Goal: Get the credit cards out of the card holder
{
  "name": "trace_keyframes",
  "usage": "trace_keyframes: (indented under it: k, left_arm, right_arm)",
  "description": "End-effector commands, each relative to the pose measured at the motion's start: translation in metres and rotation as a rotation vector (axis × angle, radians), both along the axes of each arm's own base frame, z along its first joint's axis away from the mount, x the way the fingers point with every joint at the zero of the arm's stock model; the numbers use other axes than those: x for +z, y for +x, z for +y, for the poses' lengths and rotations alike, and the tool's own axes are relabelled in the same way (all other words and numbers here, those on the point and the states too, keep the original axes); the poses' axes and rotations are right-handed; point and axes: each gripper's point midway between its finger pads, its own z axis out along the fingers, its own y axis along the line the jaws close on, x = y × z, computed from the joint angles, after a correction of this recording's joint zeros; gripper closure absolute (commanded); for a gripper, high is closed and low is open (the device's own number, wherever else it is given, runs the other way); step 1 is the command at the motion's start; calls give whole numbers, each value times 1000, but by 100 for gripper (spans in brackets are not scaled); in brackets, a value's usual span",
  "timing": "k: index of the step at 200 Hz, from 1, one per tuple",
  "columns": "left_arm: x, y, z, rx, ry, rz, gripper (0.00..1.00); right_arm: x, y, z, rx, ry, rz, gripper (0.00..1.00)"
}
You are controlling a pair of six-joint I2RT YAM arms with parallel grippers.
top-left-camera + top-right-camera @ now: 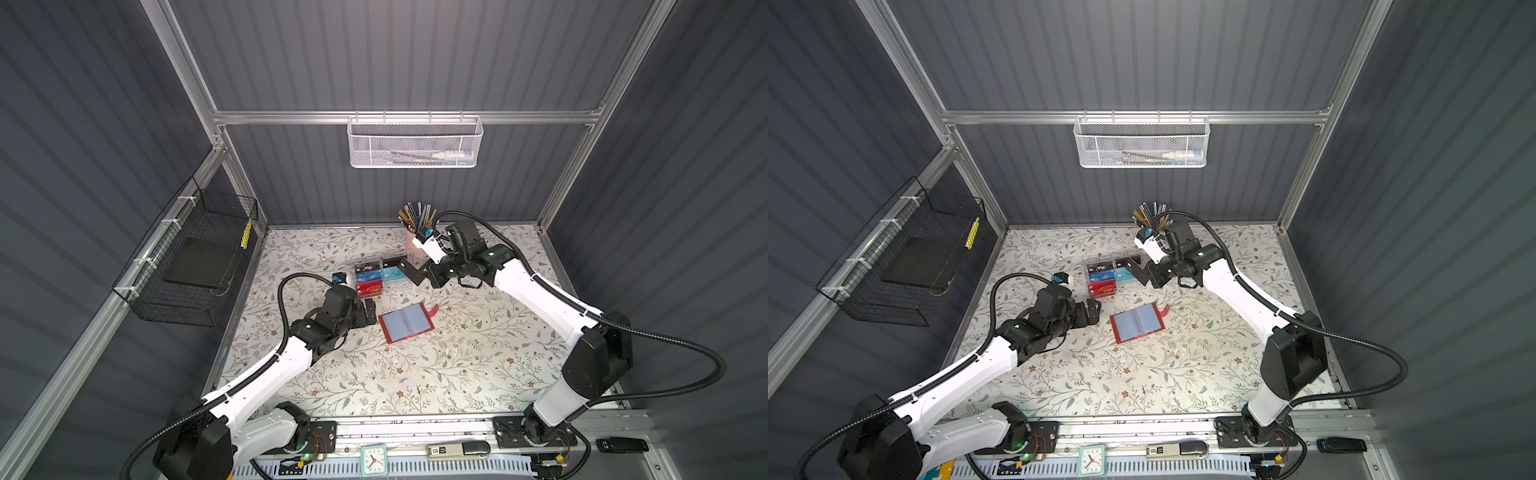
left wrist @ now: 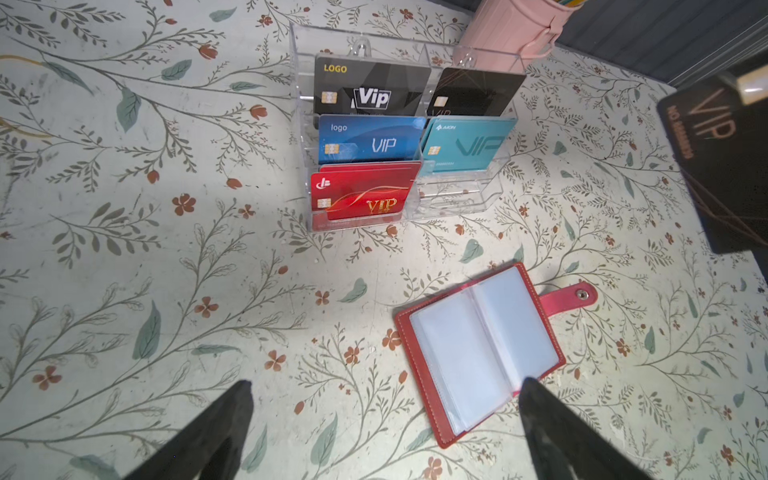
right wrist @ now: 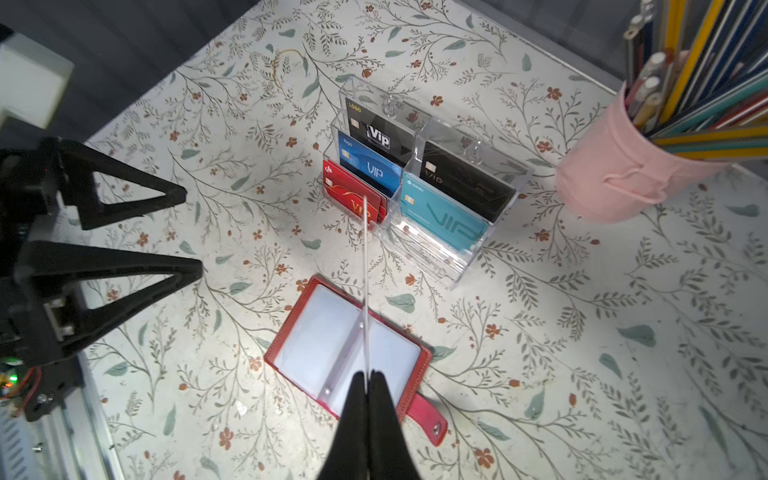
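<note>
While the red card holder [image 1: 406, 323] lies open and flat on the floral tabletop [image 2: 124, 270], clear sleeves turned up, a black VIP card [image 2: 723, 166] is clamped between the closed fingers of the right gripper [image 3: 368, 376]. It is held in the air near the right side of the clear acrylic card box [image 2: 453, 195]. Other cards [image 2: 370, 141], black, blue, red and teal, are seen standing in its compartments. The left gripper [image 2: 384, 386] is held with its jaws wide apart, just beside the holder's left edge.
</note>
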Motion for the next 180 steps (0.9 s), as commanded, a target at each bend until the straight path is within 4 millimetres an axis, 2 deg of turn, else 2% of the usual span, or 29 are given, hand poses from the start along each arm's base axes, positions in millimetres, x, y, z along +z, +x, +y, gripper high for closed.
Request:
trace_keyframes:
  k: [1,38,61,101,113,155,180]
  left_arm:
    - [-2,2,-1,-3,-10,-13,0]
    - [-11,4,-8,-31,-17,-3,0]
    - [-19,2,-15,-65,-25,27,0]
    - [-26,-1,-20,-90,-89,24,0]
    - [-27,2,-19,-85,-104,27,0]
    - [-34,23,-9,-55,-208,70,0]
    - [-36,32,-17,-57,-249,85,0]
  right_arm:
    - [-6,5,-3,112,-132,-83,100]
    - [-12,20,15,292,-181,-171,100]
    - [-23,34,24,383,-234,-199,100]
    - [-31,60,40,462,-268,-250,100]
    - [-31,62,49,500,-236,-251,100]
    - [-42,84,50,531,-265,-262,100]
    - [-49,93,47,538,-286,-261,100]
